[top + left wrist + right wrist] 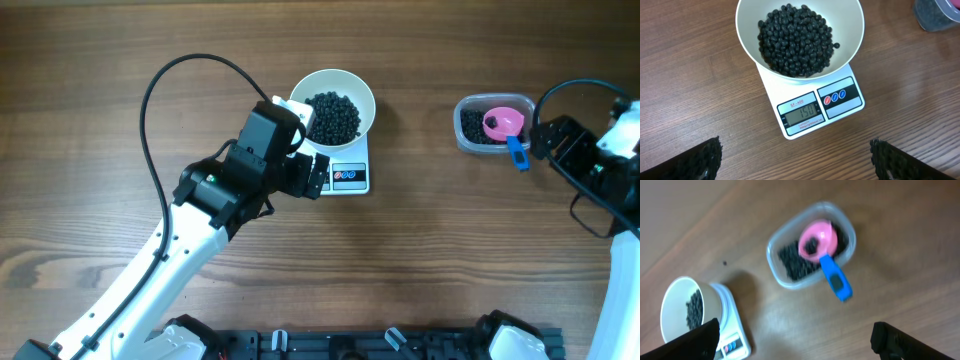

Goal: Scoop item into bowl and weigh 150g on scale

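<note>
Bowl [747, 35] of pellets [795, 40] on scale [837, 112] — just ahead of left tool [797, 159].

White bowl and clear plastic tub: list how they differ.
The white bowl is round and opaque; the clear plastic tub is rounded-rectangular and see-through. The bowl stands on the scale; the tub rests directly on the table. The tub has a pink scoop lying in it; the bowl has none. Both hold black pellets.

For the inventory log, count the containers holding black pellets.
2: the white bowl on the scale, and the clear tub farther right, holding the pink scoop. None seem hidden.
</note>
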Robot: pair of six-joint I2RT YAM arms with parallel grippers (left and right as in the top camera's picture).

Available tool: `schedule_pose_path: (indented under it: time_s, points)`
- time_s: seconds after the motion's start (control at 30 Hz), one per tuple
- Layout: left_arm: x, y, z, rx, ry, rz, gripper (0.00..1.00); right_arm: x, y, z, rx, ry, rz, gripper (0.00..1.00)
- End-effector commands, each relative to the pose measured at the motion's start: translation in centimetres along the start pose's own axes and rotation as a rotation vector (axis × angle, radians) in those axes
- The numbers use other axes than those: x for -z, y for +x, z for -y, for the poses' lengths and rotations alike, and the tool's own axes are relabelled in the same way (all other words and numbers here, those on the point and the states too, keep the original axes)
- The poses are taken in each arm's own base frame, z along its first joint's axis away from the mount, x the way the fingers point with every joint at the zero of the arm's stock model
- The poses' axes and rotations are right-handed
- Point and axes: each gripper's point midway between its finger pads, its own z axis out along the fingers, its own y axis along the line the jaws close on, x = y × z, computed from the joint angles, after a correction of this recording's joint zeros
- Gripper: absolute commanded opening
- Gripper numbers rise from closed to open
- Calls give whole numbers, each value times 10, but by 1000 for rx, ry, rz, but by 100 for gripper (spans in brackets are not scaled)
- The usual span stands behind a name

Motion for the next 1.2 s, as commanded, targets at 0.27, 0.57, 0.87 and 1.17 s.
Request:
schedule_pose_path:
  time_s: [0.27, 0.57, 0.87, 1.17]
  points:
    - [1, -5, 2, -9, 9, 8, 100, 48, -27, -58, 350, -30, 291, 100]
    - [1, -5, 2, -9, 9, 8, 100, 76, -17, -84, 415, -104, 361, 100]
    - [1, -5, 2, -9, 9, 8, 100, 72, -14, -82, 604, -118, 587, 100]
    - [1, -5, 2, -9, 9, 8, 100, 62, 16, -65, 602, -164, 764, 100]
